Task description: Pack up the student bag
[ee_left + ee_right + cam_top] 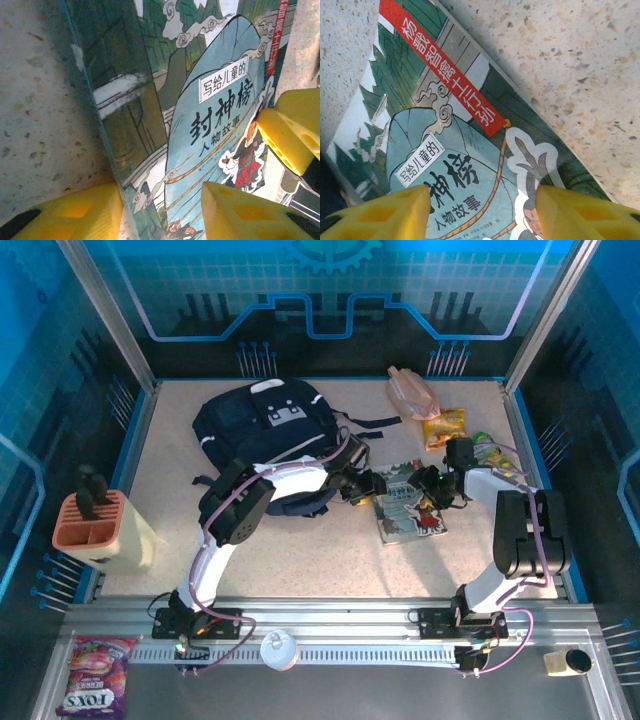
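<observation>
You have both pincers at the book (410, 512), mid-table (300, 550). Left gripper (160, 217): fingers spread wide, straddling the book's edge. Right gripper (480, 215): fingers equally apart over the cover, nothing clamped. Contact cannot be told. Beyond, the student bag (268, 435) lies far-left, under the left arm.

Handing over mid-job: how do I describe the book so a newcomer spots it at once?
Find the big navy student bag at the back of the table. Just right of it, nearer the front, lies a thin picture book. Unlike the crinkly snack packets behind it, it is a flat rectangle with a teal illustrated cover, a Chinese title and a red strip.
</observation>
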Tool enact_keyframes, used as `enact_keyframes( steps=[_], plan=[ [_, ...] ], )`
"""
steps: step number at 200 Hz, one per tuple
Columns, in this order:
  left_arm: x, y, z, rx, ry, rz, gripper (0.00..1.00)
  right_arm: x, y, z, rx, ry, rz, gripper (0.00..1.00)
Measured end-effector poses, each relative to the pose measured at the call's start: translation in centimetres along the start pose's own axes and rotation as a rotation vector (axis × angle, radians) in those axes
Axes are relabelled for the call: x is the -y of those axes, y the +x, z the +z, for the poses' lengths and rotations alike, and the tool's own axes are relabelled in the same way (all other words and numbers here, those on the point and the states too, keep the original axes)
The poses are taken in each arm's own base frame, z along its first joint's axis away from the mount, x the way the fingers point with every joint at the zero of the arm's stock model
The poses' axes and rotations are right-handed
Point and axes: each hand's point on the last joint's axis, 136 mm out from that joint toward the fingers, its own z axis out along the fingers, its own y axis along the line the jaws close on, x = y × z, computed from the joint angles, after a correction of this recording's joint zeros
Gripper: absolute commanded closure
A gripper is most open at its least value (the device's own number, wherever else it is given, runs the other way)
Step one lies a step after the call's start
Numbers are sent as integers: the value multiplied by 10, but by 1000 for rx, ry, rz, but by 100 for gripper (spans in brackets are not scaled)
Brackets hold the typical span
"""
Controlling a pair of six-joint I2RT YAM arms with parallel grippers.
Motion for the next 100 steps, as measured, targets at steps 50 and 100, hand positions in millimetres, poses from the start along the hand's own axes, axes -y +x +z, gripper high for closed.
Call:
enact_keyframes(
  steps=[50,100],
  plan=[
    [19,-5,-1,7,84,35,62,0,-3,0,8,-11,8,42],
    [31,-4,-2,-2,138,59,74,-1,-3,1,8,-30,18,43]
  ],
)
